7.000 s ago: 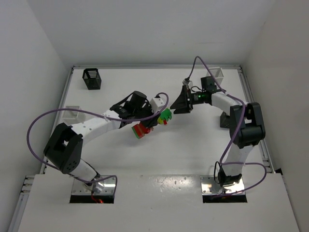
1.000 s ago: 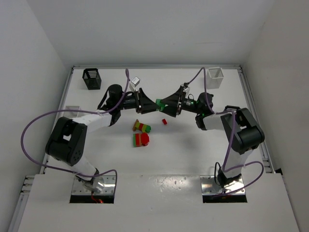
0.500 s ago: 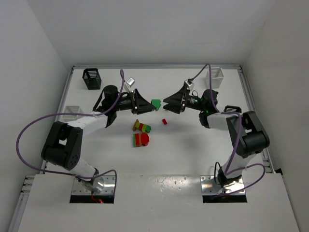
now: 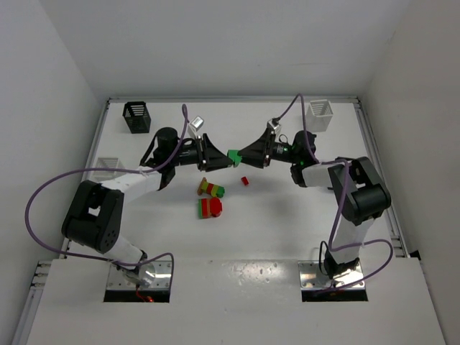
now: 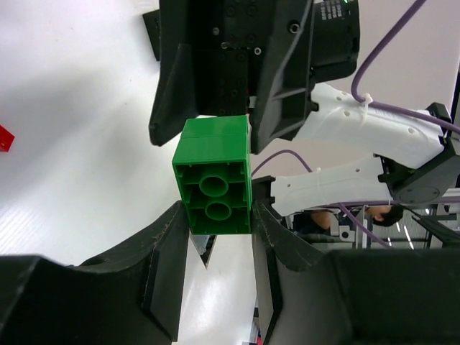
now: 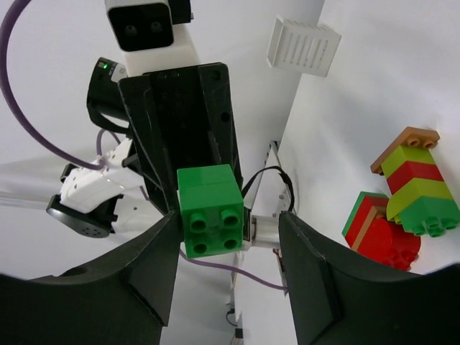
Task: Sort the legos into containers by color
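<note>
A white worktop (image 4: 287, 223) lies at the bottom of a plain white booth. The back wall (image 4: 230, 43) stands bare behind it, and the left wall (image 4: 36, 108) and right wall (image 4: 424, 93) close in on either side, all matte and unmarked. A thin grey rail (image 4: 215, 99) runs along the worktop's far edge. Nearest me is a white ledge (image 4: 237, 302), lightly scuffed. The light is soft and even, and the shadows are faint.

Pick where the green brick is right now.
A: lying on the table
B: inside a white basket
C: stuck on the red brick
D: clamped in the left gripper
D: the left wrist view shows the green brick pinched between the fingers of the left gripper.
</note>
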Controlling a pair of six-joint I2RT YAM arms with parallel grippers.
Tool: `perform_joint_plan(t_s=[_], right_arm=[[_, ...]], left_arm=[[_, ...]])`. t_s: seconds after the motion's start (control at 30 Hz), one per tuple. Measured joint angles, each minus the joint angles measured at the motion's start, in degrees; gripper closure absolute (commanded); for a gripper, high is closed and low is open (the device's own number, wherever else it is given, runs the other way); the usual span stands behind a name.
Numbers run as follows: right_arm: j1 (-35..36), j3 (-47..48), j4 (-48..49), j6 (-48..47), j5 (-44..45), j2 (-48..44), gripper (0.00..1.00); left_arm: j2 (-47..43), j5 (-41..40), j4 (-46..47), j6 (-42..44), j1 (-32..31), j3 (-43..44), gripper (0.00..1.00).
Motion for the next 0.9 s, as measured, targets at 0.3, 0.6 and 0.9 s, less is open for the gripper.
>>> perform_joint_plan(t_s=[0.3,0.6,0.9], right_arm=[[1.0,0.7,2.8,0.9,-0.4,0.8,0.63],[1.1,0.7,3.8,1.2,-0.7,0.8,1.00],[-0.5,-0.5,3.2,0.7,-1.5,0.2,1.00]], left_arm=[[0.0,0.2,-0.6,0.0,-0.2,-0.2,1.00],[0.0,0.6,-0.3,0.0,-0.2,-0.2,1.00],[-3.9,-0.7,-3.5,2.5,6.4,-3.7,1.00]])
